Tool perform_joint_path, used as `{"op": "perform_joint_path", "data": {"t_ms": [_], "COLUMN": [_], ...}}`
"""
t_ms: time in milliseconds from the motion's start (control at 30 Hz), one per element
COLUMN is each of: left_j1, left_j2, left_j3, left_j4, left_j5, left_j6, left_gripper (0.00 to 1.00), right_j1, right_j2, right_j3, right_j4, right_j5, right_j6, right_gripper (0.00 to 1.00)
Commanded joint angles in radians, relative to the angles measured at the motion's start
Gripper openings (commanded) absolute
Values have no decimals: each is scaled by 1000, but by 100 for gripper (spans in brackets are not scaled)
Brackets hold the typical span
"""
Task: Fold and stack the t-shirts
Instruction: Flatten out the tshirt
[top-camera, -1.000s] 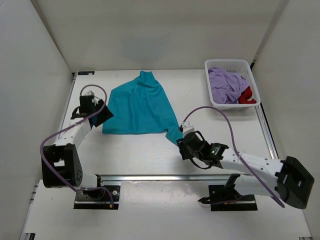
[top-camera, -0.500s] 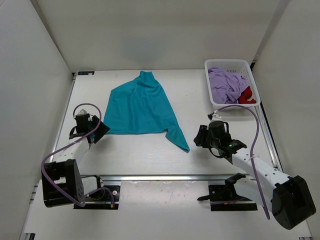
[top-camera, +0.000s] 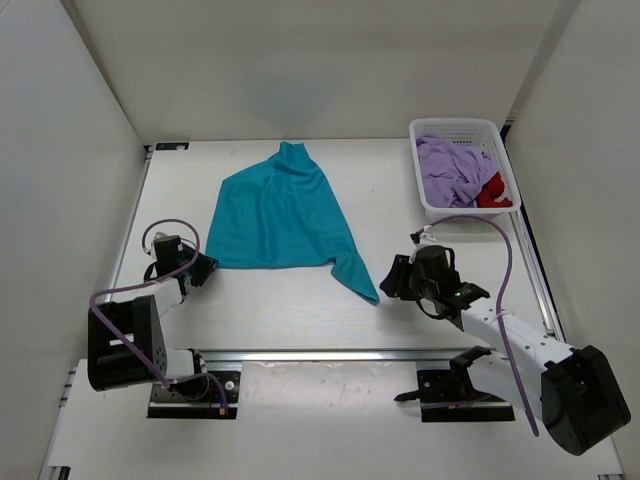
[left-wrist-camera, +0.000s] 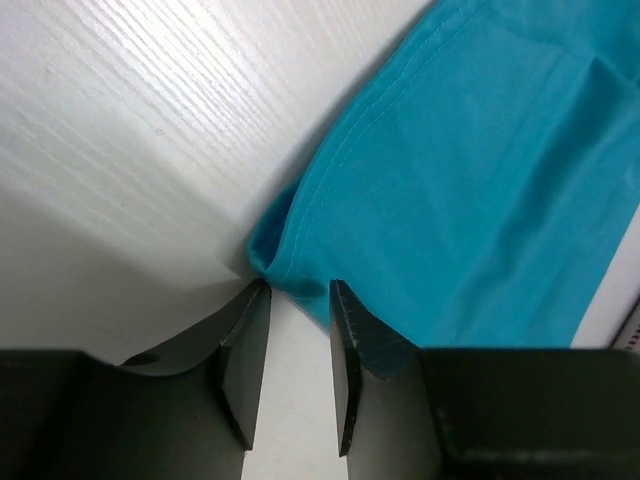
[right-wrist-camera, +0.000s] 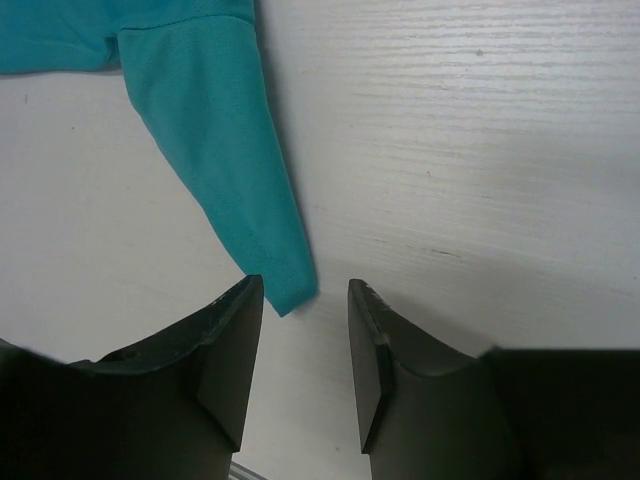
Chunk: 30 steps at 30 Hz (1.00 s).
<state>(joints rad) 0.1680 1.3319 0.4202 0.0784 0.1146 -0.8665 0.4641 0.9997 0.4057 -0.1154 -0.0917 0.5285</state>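
A teal t-shirt (top-camera: 280, 215) lies spread flat on the white table, one sleeve (top-camera: 360, 280) pointing toward the near right. My left gripper (top-camera: 200, 268) sits low at the shirt's near-left corner (left-wrist-camera: 275, 255). Its jaws (left-wrist-camera: 298, 292) are open with a narrow gap, the hem just at the fingertips and bare table between them. My right gripper (top-camera: 392, 278) is open beside the sleeve's end, whose tip (right-wrist-camera: 285, 290) lies between the fingertips (right-wrist-camera: 305, 290), not pinched. A lavender t-shirt (top-camera: 448, 168) and a red t-shirt (top-camera: 492, 192) lie crumpled in the basket.
The white lattice basket (top-camera: 460, 125) stands at the far right corner. White walls close in the table on the left, back and right. A metal rail (top-camera: 330, 353) runs along the near edge between the arm bases.
The left gripper drew back from the shirt's left edge toward the near left and its jaws narrowed. The right gripper swung right off the sleeve, which now lies stretched out flat.
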Motion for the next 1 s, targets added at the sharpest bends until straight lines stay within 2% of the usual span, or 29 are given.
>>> {"op": "perform_joint_path", "data": {"t_ms": [0, 167, 267, 467, 567, 767, 800, 867, 900, 933, 967], "left_j1": [-8, 7, 14, 4, -5, -45, -64, -81, -84, -82, -73], "left_j2": [24, 70, 49, 18, -14, -82, -98, -112, -122, -128, -132], "left_j3": [-18, -7, -23, 11, 35, 68, 68, 66, 66, 63, 51], "left_j4": [78, 115, 136, 113, 94, 77, 80, 70, 66, 67, 66], "left_j5": [-45, -52, -64, -79, -70, -23, -23, -18, -21, -23, -13], "left_j6": [-71, -77, -78, -19, 0, 50, 46, 49, 53, 57, 55], "left_gripper": [40, 38, 25, 0, 0, 0, 0, 0, 0, 0, 0], "right_j1": [-11, -54, -129, -160, -153, -96, -99, -114, -108, -116, -113], "right_j2": [3, 34, 101, 327, 471, 620, 631, 655, 656, 656, 642], "right_j3": [-8, -2, 4, 120, 169, 217, 226, 272, 284, 318, 355], "right_j4": [39, 46, 106, 232, 299, 401, 417, 430, 409, 380, 355], "right_j5": [-3, -23, -93, -169, -244, -322, -332, -332, -335, -326, -315], "right_j6": [21, 31, 50, 86, 123, 183, 180, 180, 173, 165, 136], "right_gripper": [38, 41, 43, 44, 43, 42, 35, 14, 10, 1, 0]}}
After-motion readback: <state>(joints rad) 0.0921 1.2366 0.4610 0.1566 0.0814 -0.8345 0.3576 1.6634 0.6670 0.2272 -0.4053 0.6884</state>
